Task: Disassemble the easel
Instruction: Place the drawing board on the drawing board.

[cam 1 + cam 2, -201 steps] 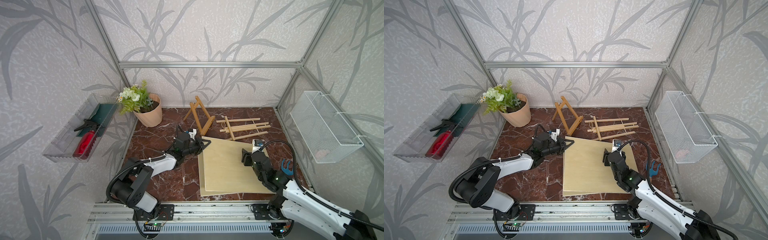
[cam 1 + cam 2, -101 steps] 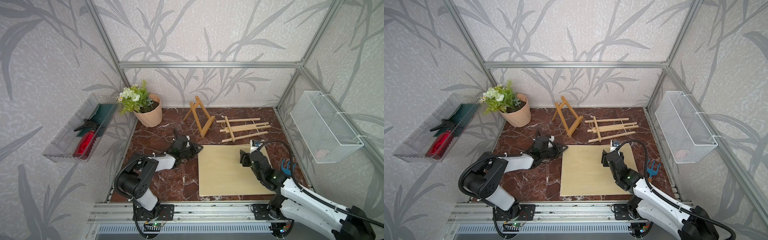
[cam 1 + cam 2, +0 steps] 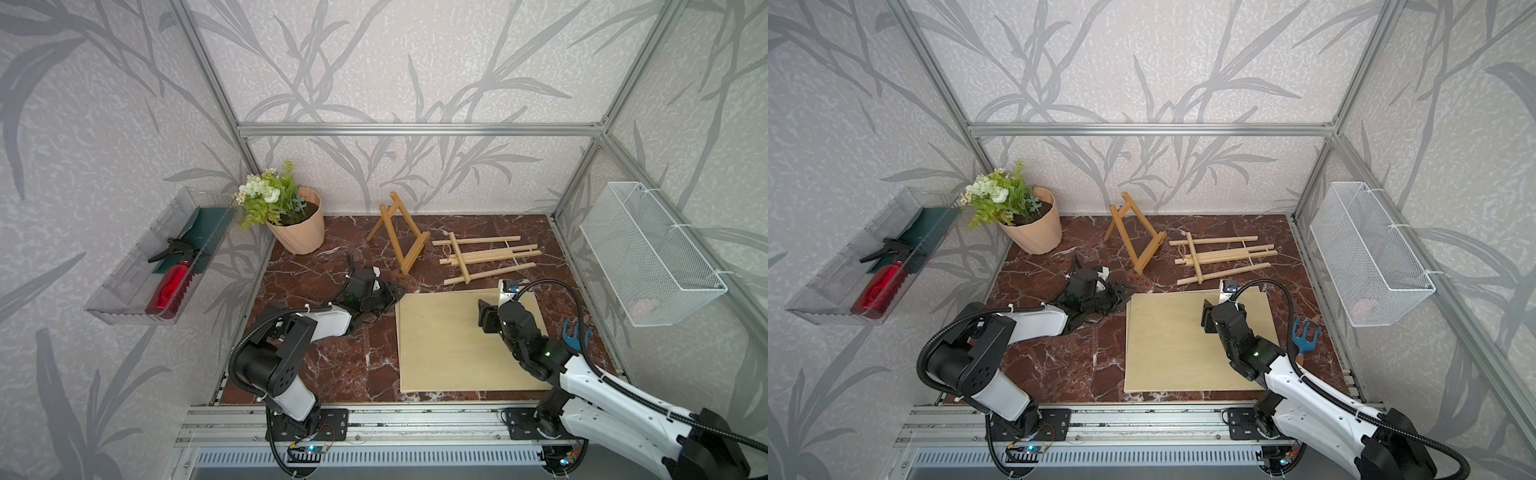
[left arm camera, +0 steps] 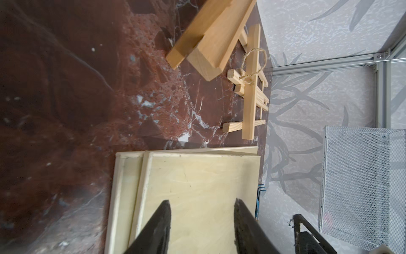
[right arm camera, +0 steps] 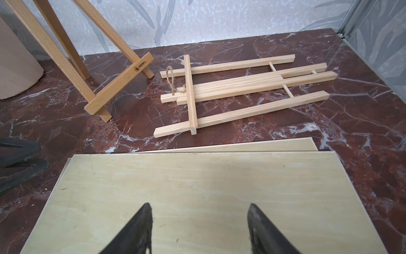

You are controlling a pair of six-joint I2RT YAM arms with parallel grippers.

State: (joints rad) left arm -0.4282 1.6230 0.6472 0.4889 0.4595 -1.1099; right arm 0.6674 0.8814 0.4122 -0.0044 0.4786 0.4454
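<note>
Two stacked wooden boards (image 3: 440, 345) are lying flat. The left gripper (image 4: 201, 202) at their left edge and the right gripper (image 5: 200, 205) above them are gaping empty, with the easel (image 3: 482, 255) lying folded farther back.

Bright, even light, soft shadows; top views bow at edges; left wrist view's tabletop (image 4: 44, 154) blurs.

You have two easels on the desk (image 3: 332, 365): one standing easel (image 3: 401, 237) and one flat easel (image 3: 484, 257). You have two boards, a top board (image 5: 175, 198) on a lower board (image 5: 241, 146). Count one flower pot (image 3: 301, 232), one blue rake (image 3: 1306, 334), one clear tray (image 3: 137, 266) with one red spray bottle (image 3: 168, 286), and one wire basket (image 3: 636, 241) holding perhaps a single pinkish item, too blurred to tell. You work with two tools: left tool (image 4: 202, 202), right tool (image 5: 199, 205).
</note>
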